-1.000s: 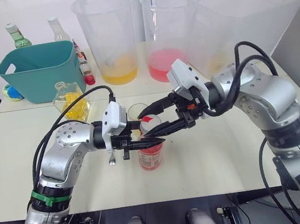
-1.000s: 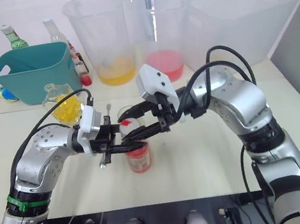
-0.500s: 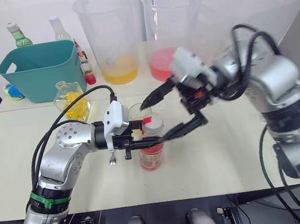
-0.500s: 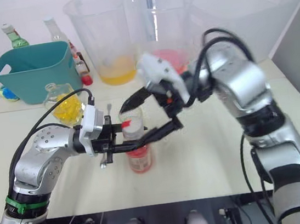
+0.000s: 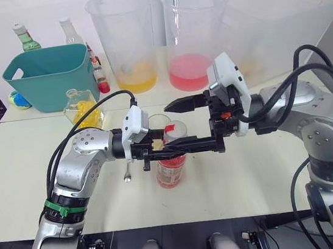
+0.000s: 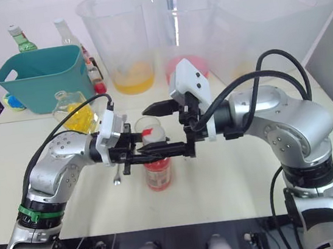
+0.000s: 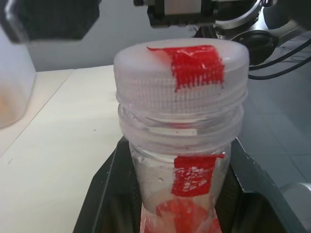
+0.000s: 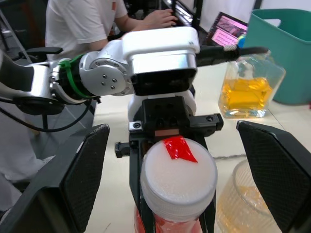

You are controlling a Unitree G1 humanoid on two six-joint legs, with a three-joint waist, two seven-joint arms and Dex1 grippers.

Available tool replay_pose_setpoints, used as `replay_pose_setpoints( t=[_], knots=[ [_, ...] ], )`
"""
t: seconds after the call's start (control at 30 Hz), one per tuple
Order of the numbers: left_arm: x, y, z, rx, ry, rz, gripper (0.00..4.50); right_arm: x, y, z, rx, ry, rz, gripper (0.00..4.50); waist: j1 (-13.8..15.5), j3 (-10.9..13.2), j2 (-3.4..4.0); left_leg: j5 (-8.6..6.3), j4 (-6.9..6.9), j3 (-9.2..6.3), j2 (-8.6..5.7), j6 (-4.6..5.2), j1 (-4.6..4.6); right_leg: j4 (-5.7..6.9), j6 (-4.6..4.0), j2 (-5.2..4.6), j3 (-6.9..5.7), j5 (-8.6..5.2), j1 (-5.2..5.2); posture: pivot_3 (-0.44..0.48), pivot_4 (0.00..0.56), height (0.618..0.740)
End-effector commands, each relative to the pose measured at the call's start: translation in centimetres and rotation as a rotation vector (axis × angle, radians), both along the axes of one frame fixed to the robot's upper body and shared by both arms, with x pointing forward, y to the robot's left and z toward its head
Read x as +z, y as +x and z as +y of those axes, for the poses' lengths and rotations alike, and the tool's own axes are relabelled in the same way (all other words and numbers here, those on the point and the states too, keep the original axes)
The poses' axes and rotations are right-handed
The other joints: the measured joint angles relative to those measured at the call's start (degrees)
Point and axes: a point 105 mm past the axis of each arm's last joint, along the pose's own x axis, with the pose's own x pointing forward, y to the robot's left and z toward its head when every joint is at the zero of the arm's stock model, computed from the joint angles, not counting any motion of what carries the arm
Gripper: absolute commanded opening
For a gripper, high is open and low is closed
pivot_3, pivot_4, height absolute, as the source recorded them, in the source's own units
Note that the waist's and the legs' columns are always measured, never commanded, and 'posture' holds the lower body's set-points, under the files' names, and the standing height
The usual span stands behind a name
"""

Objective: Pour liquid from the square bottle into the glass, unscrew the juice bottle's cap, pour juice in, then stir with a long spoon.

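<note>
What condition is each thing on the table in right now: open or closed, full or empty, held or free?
juice bottle: upright, held at the neck by the left end effector.
cap: on the bottle, not gripped.
right end effector: open, fingers on either side of the cap.
square bottle: standing free, partly full of yellow liquid.
glass: upright behind the juice bottle.
long spoon: lying on the table.
</note>
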Motion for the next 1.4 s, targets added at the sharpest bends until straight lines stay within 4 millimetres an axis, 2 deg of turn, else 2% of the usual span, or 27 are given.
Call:
replay_pose_setpoints(
  t=[0.03,0.2,0.3,0.37,0.77,0.83,1.37,1.4],
  knots=[
    [-1.9,0.1,-0.1,0.005,0.057,0.048,1.52,0.7,-0.4,0.0,-0.006,0.032,-0.040,4.44,0.00,0.00,0.00,0.00,0.00,0.00,0.00,0.00,0.00,0.00,0.00,0.00,0.00,0.00,0.00,0.000,0.150,0.740],
    [-2.0,0.1,0.1,0.010,0.057,0.047,1.52,-0.2,0.0,0.0,-0.021,0.033,-0.020,4.44,0.04,0.00,0.00,0.00,0.02,0.00,0.00,0.00,-0.01,0.00,0.00,0.00,0.00,0.00,0.02,0.000,0.150,0.740],
    [-2.0,0.1,0.2,0.014,0.058,0.047,1.52,-0.6,0.1,0.0,-0.013,0.037,-0.007,3.74,-0.02,0.00,0.00,0.00,0.01,0.00,0.00,0.00,0.00,0.00,0.00,0.00,0.00,0.00,0.02,0.000,0.150,0.740],
    [-2.0,0.1,0.3,0.019,0.058,0.047,1.52,-0.6,0.0,0.0,-0.002,0.042,-0.002,3.03,-0.01,0.00,0.00,0.00,0.01,0.00,0.00,0.00,0.00,0.00,0.00,0.00,0.00,0.00,0.02,0.000,0.150,0.740],
    [-2.1,0.1,0.5,0.034,0.058,0.046,1.52,-0.7,-0.1,0.1,0.020,0.053,0.003,3.03,-0.04,0.00,0.00,0.00,0.01,0.00,0.00,0.00,0.00,0.00,0.00,0.00,0.00,0.00,0.02,0.000,0.150,0.740],
    [-2.1,0.1,0.5,0.035,0.059,0.045,1.52,-0.7,-0.1,0.1,0.021,0.051,0.004,2.50,-0.04,0.00,0.00,0.00,0.01,0.00,0.00,0.00,0.00,0.00,0.00,0.00,0.00,0.00,0.02,0.000,0.150,0.740],
    [-2.0,0.2,0.4,0.035,0.058,0.044,1.52,-0.8,-0.1,0.6,0.030,0.049,-0.008,2.50,-0.04,0.00,0.00,0.00,0.02,0.00,0.01,0.00,0.01,0.00,0.00,0.00,0.00,0.00,0.02,0.000,0.150,0.740],
    [-2.0,0.2,0.4,0.035,0.058,0.044,1.52,-0.7,-0.1,0.6,0.030,0.051,-0.009,1.97,-0.04,-0.01,0.00,0.00,0.02,0.00,0.00,0.00,0.01,0.00,0.00,0.00,0.00,0.00,0.02,0.000,0.150,0.740]
  ],
)
